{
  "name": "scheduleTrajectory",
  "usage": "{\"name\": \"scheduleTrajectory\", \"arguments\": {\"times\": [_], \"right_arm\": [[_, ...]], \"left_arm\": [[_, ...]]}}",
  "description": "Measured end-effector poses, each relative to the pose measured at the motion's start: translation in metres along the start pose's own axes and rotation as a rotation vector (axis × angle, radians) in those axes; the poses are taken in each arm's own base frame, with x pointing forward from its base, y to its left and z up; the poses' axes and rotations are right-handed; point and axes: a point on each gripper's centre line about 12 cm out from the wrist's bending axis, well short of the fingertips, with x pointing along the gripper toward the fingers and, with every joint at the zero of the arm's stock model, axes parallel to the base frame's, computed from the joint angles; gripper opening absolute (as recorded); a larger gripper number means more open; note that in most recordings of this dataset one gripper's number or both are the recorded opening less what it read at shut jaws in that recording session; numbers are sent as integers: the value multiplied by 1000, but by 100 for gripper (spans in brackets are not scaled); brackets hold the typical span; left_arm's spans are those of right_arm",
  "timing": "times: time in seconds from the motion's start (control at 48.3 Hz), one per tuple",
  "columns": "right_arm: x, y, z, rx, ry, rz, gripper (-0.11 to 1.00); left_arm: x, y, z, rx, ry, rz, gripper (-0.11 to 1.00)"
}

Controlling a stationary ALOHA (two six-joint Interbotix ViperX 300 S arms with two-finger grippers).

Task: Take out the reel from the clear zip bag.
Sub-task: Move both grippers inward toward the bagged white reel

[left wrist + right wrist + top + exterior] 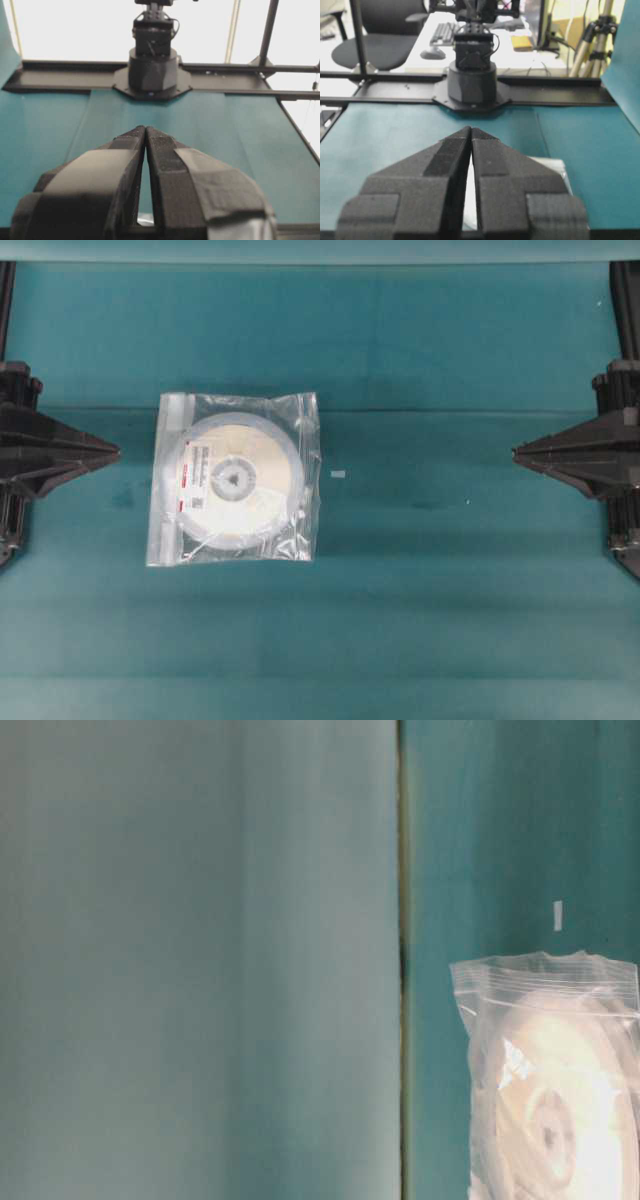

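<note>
Flat round white-translucent reel [238, 478] sealed inside crinkly clear zip bag [300, 415] on teal desk [450, 600]. Left end effector [117, 452] and right end effector [514, 451] both clenched, empty, well apart from bag.

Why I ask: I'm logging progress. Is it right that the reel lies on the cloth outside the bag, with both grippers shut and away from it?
No: the overhead view shows the reel inside the bag. The rest holds.

The clear zip bag [234, 478] lies on the teal table [450, 590].
</note>
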Motion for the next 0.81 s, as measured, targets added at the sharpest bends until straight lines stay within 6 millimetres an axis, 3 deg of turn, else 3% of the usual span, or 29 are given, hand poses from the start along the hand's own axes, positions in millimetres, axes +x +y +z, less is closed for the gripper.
{"name": "scheduleTrajectory", "arguments": {"times": [0.104,0.166,0.435,0.559,0.808], "right_arm": [[1,-3,-2,35,9,-18,0],[4,-8,-6,103,25,-46,0],[16,-23,-26,362,87,-162,0],[26,-28,-42,481,143,-217,0],[54,-34,-71,603,258,-300,0]], "left_arm": [[10,0,-2,-5,31,-3,3],[18,0,-5,-11,57,-2,-2],[44,2,-10,-103,113,11,-3],[51,6,-21,-176,160,38,-3],[49,32,-51,-582,231,199,-3]]}}
